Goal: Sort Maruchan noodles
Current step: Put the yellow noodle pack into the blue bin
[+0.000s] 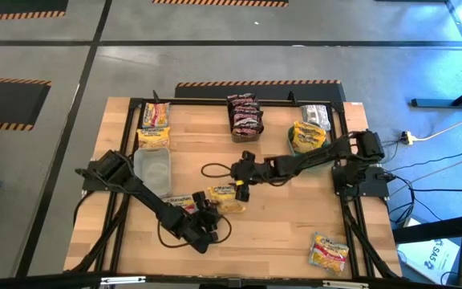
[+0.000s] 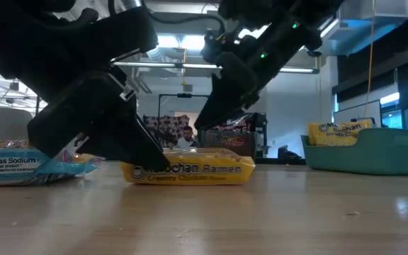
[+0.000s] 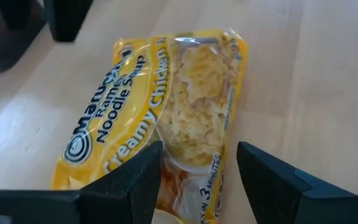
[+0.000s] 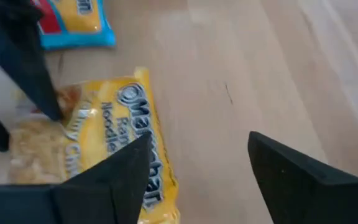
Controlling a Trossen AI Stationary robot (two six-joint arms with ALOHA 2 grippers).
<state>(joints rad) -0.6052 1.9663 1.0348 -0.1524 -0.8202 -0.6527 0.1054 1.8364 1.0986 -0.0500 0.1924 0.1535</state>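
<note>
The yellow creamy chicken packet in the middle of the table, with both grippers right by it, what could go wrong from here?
1. Both arms crowd the same yellow packet: the left gripper and the right gripper sit open at opposite ends, so they might collide or tug it apart.
2. The packet is glossy and lies flat on the table; fingers may slide off or push it along.
3. A blue-edged packet lies close by and could get knocked.
</note>
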